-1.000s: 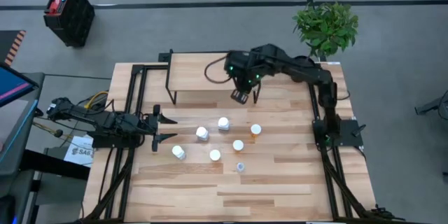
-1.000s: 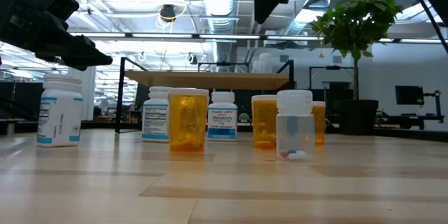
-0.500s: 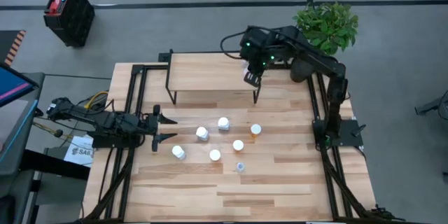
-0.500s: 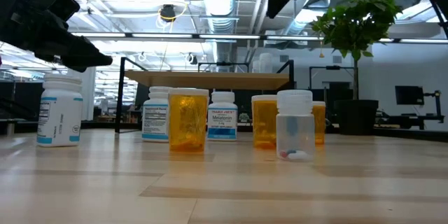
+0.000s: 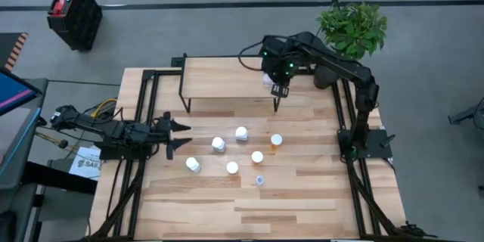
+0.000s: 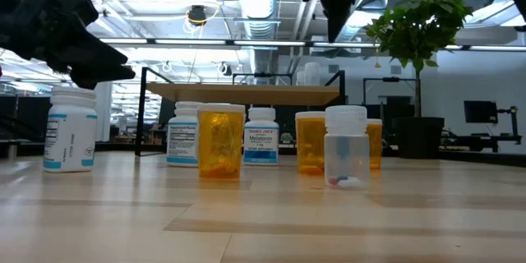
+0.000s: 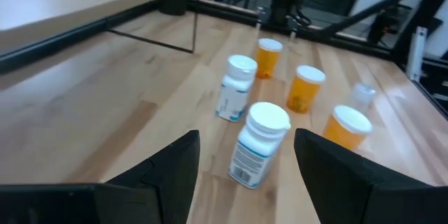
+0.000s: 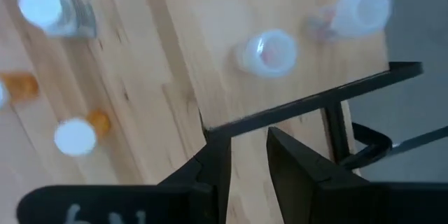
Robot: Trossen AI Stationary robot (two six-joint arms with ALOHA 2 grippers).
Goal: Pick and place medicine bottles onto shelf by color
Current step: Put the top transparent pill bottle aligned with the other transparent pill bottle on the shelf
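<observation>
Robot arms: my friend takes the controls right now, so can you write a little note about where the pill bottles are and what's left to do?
Left gripper: jaws open, empty, low at the table's left side, facing the bottles.
Right gripper: jaws a little apart, empty, above the shelf's right end.
Done: two clear bottles stand on the shelf's right end.
Left: seven bottles on the table: three white ones, three orange ones and one clear bottle. Put them on the shelf by color.
</observation>
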